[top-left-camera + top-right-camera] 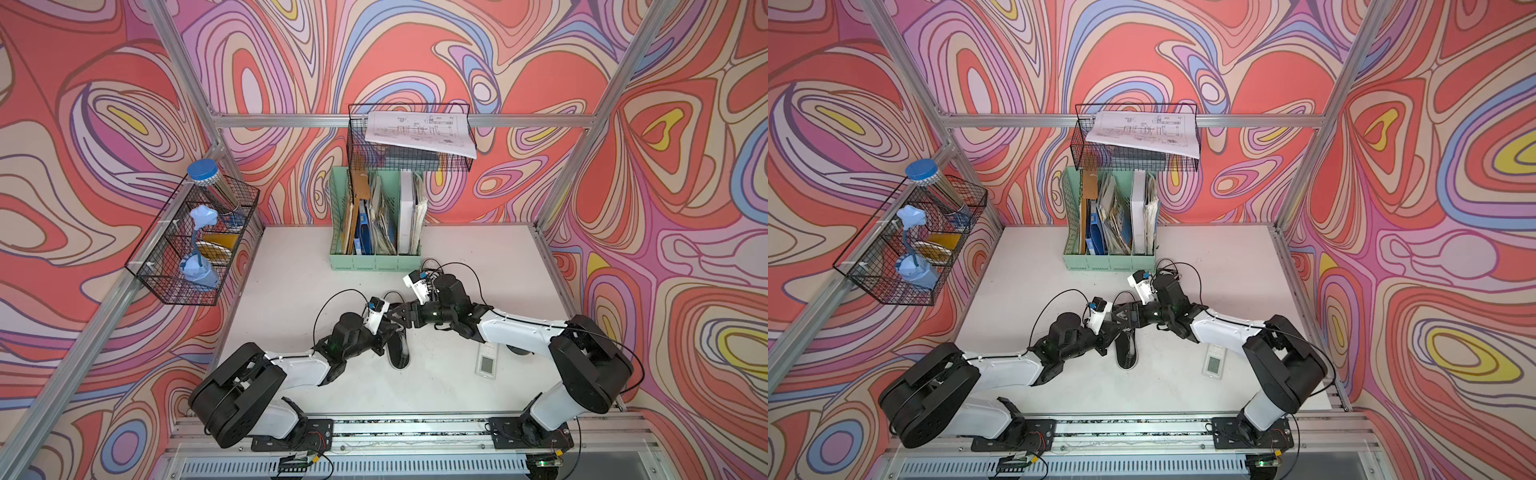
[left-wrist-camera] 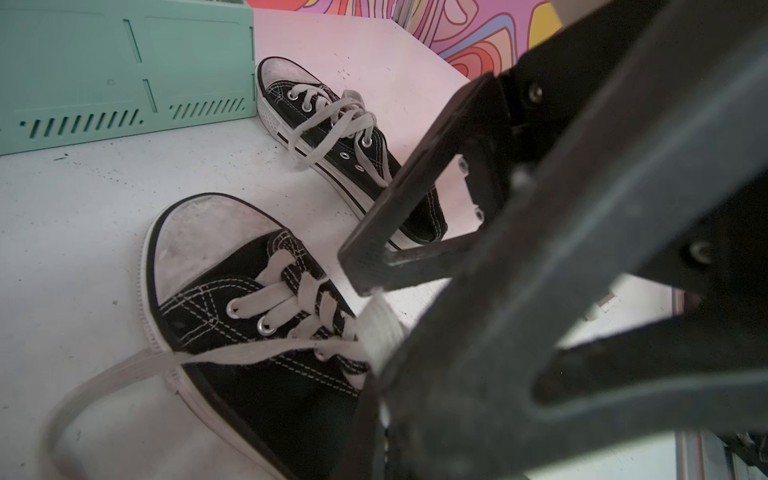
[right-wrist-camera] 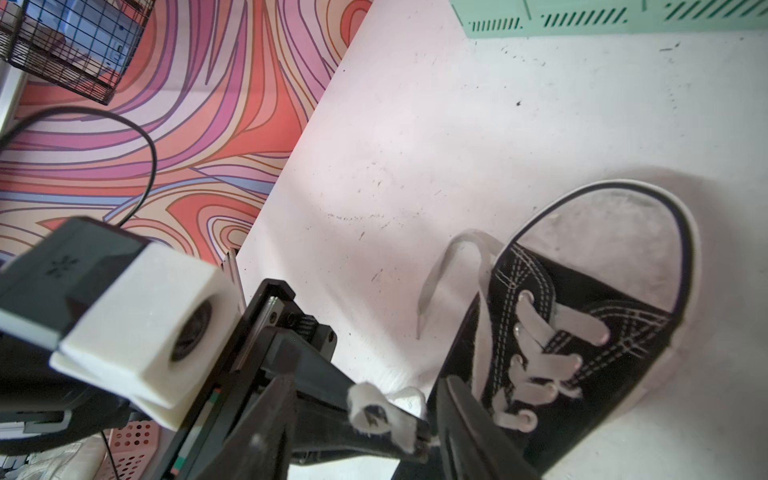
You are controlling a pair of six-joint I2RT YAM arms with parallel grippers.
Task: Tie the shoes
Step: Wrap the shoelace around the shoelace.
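The white table (image 1: 291, 286) carries a green file holder (image 1: 374, 261) at its back edge, and the two arms reach in from the front rail: the left arm (image 1: 299, 368) and the right arm (image 1: 515, 332) meet over the middle. Below them lies the near shoe (image 1: 399, 353), a black sneaker with white trim. Its long axis runs front to back on the table, with the heel opening toward the rail and the toe toward the file holder, under the grippers in both top views. The far shoe (image 2: 332, 137) shows best in the left wrist view. It lies behind the near one, its toe just beside the file holder's front corner and its heel running off behind the right gripper, with its laces in loose loops across the top. A small white remote (image 1: 485, 360) rests on the table to the right of the near shoe, under the right forearm. The left gripper (image 3: 415, 440) is pinched tight on the near shoe's lace (image 2: 232, 353), which runs from the fingertips across the shoe's side and curls onto the table. The right gripper (image 1: 404, 313) hovers tip to tip with the left, its jaws apart on either side of the pinched lace, gripping nothing.
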